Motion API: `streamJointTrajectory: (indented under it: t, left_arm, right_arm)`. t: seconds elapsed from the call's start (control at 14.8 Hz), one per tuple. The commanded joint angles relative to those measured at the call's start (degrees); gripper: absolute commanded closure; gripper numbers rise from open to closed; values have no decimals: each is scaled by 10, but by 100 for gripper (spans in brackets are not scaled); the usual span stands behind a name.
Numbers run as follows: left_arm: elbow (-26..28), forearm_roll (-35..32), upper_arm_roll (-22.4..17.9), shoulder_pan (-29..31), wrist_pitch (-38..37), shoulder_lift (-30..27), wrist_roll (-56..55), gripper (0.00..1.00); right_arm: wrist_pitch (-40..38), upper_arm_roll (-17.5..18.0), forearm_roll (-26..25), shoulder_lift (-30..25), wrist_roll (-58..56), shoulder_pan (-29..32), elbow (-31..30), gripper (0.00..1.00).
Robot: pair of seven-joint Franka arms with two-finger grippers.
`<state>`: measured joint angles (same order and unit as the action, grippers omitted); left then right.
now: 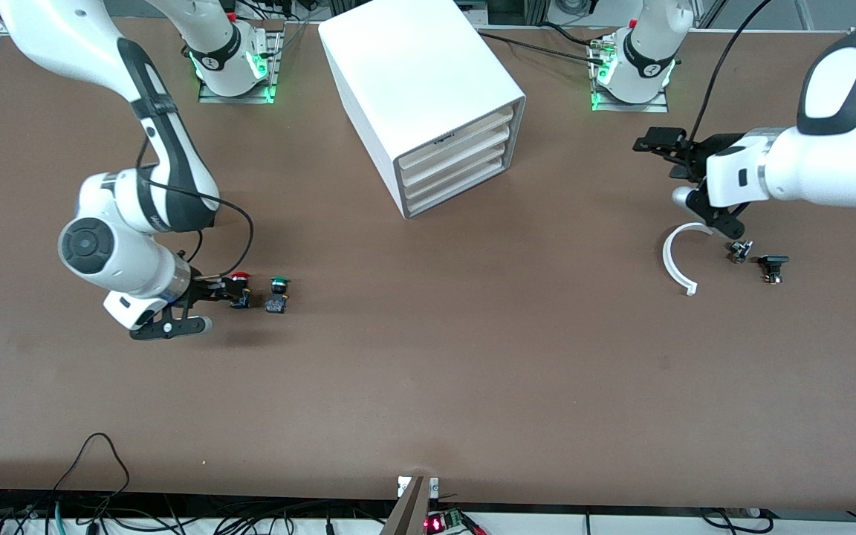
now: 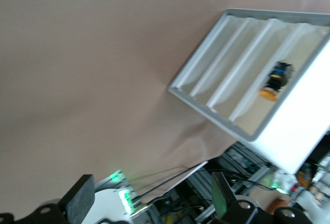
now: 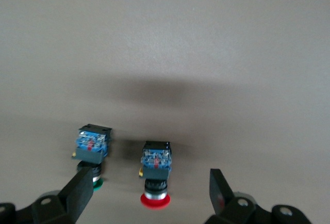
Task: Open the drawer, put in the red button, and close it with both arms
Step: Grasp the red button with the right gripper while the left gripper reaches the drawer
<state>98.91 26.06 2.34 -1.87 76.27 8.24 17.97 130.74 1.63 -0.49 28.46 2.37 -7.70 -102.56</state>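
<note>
No words, brands or signs can be read on the cabinet (image 1: 428, 96), the drawer fronts, the red button (image 3: 155, 175), the green button (image 3: 92, 154) or the desk (image 1: 472, 357). Each arm base bears a small mark on its black band, the right arm's base (image 1: 224, 52) and the left arm's base (image 1: 647, 63), which looks like a single digit but cannot be made out. The dark mark on the cabinet's top front edge is also illegible.
</note>
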Motion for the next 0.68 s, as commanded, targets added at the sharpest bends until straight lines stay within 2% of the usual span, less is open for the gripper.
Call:
streamJointTrajectory:
  t: [0.0,0.34,0.61]
  left_arm:
    - [30,46,6,-2,45,1,16,0]
    - [151,190,25,-4,183,0,129,0]
    - [249,309,53,-2,246,0,218,0]
  right_arm:
    - [66,0,4,-10,-1,2,-60,0]
    - [143,0,4,7,-1,3,-109,0]
    - [176,0,4,26,-1,4,-114,0]
